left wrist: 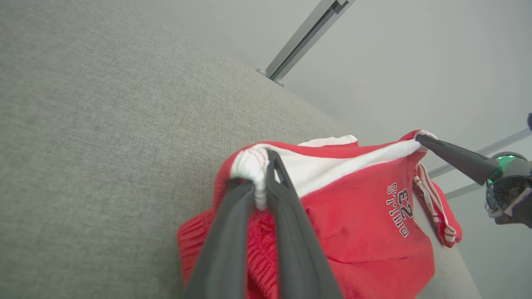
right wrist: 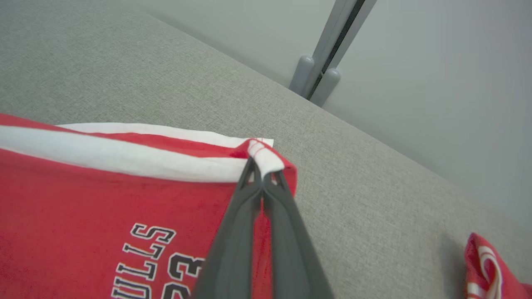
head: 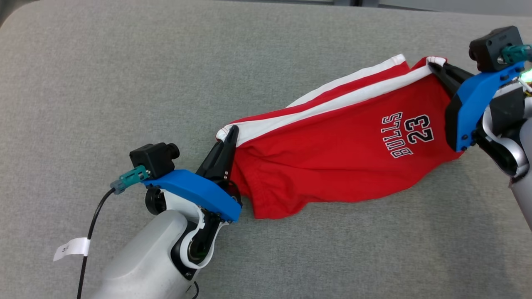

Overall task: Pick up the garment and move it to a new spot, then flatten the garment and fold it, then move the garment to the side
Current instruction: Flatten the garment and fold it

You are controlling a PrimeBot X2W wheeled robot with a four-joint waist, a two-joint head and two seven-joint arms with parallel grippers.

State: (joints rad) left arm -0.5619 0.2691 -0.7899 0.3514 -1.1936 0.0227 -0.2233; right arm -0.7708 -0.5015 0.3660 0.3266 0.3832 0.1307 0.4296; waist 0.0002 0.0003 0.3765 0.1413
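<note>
The garment (head: pixel 332 166) is a pair of red shorts with a white band and "BULLS 23" printed on it. It hangs stretched between my two grippers above the grey cushion (head: pixel 124 74). My left gripper (head: pixel 230 133) is shut on the white band at the garment's left end (left wrist: pixel 253 166). My right gripper (head: pixel 436 66) is shut on the band's other corner (right wrist: pixel 262 160). The lower red cloth sags toward the cushion. In the left wrist view the right gripper's dark fingers (left wrist: pixel 453 155) hold the far corner.
Grey fabric spreads all around the garment. A second red and white cloth (right wrist: pixel 490 265) lies at the right, near the cushion's edge (left wrist: pixel 436 211). Behind the far edge stands a pale wall with a metal rail (right wrist: pixel 328 54). A black cable (head: pixel 89 232) trails from my left wrist.
</note>
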